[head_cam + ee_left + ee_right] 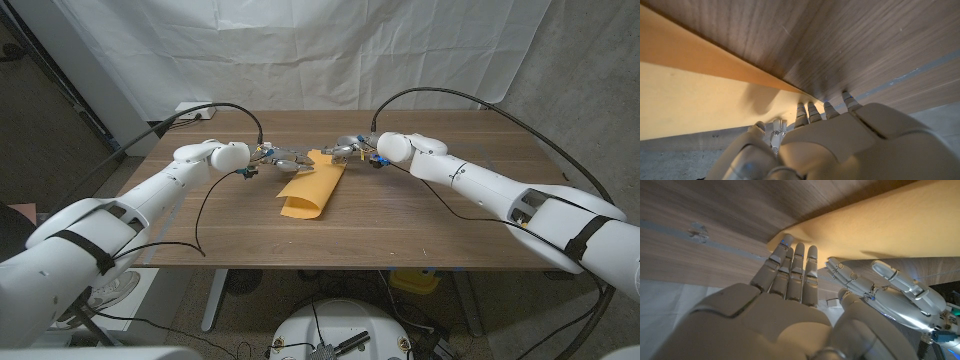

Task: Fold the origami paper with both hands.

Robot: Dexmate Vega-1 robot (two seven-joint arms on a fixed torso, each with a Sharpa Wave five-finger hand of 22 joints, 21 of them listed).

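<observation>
A: At the middle of the wooden table (420,215), toward its far half, the orange origami paper (312,187) is seen, folded over on itself, with its rounded fold along its right side and its far end lifted between the two hands.

B: And how are the hands placed on it?

A: The left hand (278,157) is brought against the paper's far left corner, and the right hand (348,151) against the far right corner. They are set almost fingertip to fingertip. In the right wrist view the right hand's fingers (799,265) are laid straight along the paper's edge (880,227), with the left hand (890,292) just beside them.

B: Is the paper gripped?

A: The left hand's fingers (812,112) are open and extended against the sheet (700,107); the contact is hidden and a grip cannot be confirmed. For the right hand the same is true: the fingers are extended and touching, but whether anything is clamped cannot be told.

B: What room is left around it?

A: Bare tabletop is left on both sides of the paper and in front of it, up to the near edge. A black cable (205,215) is looped on the table to the left. Behind the table a white cloth backdrop (320,50) is hung, and a white power strip (195,112) lies at the far left corner.
</observation>
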